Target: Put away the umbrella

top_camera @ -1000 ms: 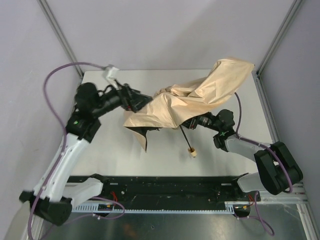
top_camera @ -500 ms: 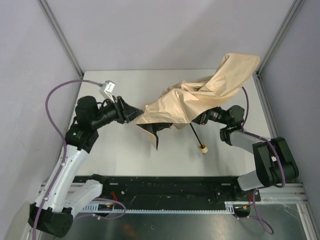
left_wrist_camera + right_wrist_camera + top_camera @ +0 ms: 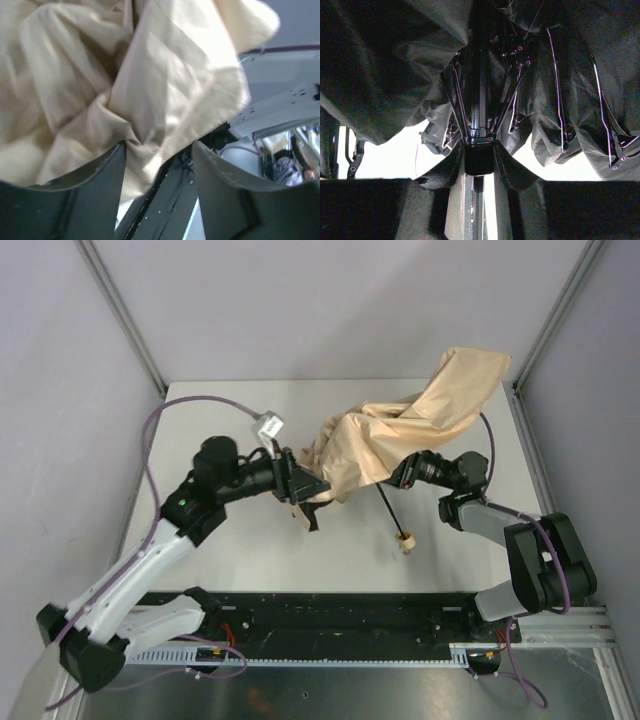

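umbrella (image 3: 392, 438), bunched tighter, left tool (image 3: 306, 487) moved closer

The umbrella (image 3: 395, 435) is held above the table (image 3: 215, 415), handle (image 3: 404, 540) nearward.

The umbrella (image 3: 400, 430) is creased tan cloth, faintly sheeny between the matt black plastic fingers (image 3: 100, 175) of the left pincer (image 3: 159, 145). Its ribs (image 3: 555, 85) are thin glossy metal, its handle (image 3: 405, 540) pale wood. The desk (image 3: 300, 562) is smooth, matt white.

Left arm (image 3: 150, 560) has white links and black joints; a purple cable (image 3: 190, 400) runs to a white plug (image 3: 268, 426); left gripper (image 3: 159, 150) has matte black fingers (image 3: 85, 200); right arm (image 3: 490, 525) matches.
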### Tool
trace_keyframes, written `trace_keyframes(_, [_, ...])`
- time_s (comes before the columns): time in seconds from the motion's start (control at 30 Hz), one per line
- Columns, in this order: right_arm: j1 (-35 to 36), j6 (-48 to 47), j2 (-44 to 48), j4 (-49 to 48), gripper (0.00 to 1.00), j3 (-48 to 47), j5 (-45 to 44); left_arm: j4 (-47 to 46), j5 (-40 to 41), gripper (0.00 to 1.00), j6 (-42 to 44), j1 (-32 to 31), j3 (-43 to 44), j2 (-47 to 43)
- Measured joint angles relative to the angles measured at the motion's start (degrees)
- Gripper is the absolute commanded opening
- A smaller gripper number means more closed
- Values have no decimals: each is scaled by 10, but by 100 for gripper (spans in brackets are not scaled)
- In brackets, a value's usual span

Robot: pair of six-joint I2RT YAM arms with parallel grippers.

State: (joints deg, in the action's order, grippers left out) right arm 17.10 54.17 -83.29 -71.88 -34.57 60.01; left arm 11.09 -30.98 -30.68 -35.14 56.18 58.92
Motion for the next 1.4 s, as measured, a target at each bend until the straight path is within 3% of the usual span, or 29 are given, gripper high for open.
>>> trace_keyframes(0.1, [-22,9,4,1,0,0,-14,-4,21,77,8,21,-13,-66])
trace_keyframes(0.2, [-32,5,19,3,0,1,-30,-11,33,94,6,71,-31,-149])
trace_keyframes(0.27, [-25,-9,37,2,0,1,-30,-14,39,98,3,102,-35,-184])
trace_keyframes(0.37, [-3,-29,56,-5,0,7,-16,-24,34,99,-7,119,-26,-184])
trace_keyframes(0.67, [33,-28,43,-8,0,18,44,-18,-50,99,-61,141,25,-7])
trace_keyframes(0.87, [50,-23,40,-8,0,19,57,-39,-68,99,-83,130,25,-3])
trace_keyframes(1.03, [63,-17,33,-9,0,19,61,-81,-73,99,-96,82,25,17])
trace_keyframes(1.1, [66,-16,32,-9,0,19,62,-100,-74,95,-103,65,25,30])
trace_keyframes(1.2, [74,-10,31,-7,0,17,62,-130,-77,82,-117,54,25,54])
trace_keyframes(1.27, [78,-7,31,-3,0,15,59,-146,-78,66,-126,54,25,65])
trace_keyframes(1.4, [86,-7,29,-1,2,14,49,-167,-80,22,-133,54,33,81])
